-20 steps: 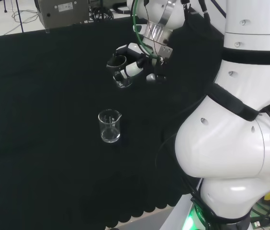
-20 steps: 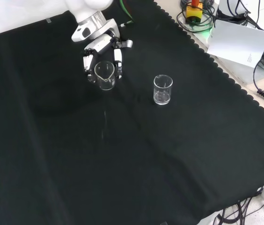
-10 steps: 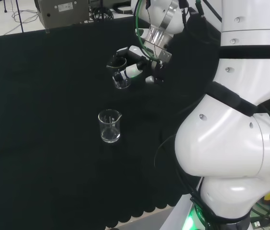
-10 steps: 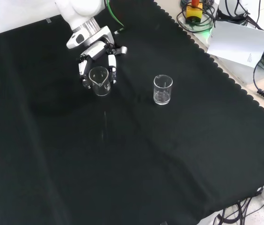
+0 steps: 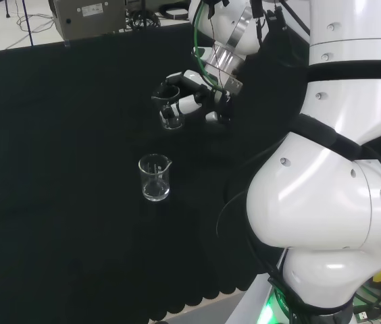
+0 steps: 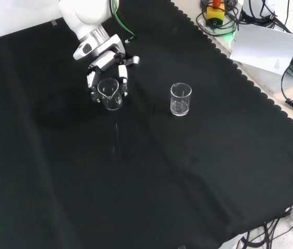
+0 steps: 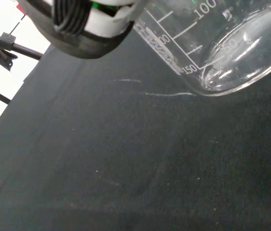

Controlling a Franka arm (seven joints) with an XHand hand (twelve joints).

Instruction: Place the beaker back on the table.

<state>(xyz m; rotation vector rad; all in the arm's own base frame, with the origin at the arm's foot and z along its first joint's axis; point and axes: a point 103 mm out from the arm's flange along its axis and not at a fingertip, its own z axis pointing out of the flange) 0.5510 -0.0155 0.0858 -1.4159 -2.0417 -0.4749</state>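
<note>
Front view: hand curled round the beaker, second beaker standing well apart

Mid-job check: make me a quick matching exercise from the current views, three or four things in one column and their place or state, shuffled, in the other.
Things:
1. Clear glass beaker with printed scale marks
2. Second clear glass beaker
3. Black and white hand
4. Black cloth

Places or states:
A. Stands alone on the cloth, right of the hand in the front view
B. Covers the bench
C. Held between the fingers
D. Curled round a beaker

Pairs: 1-C, 2-A, 3-D, 4-B
</note>
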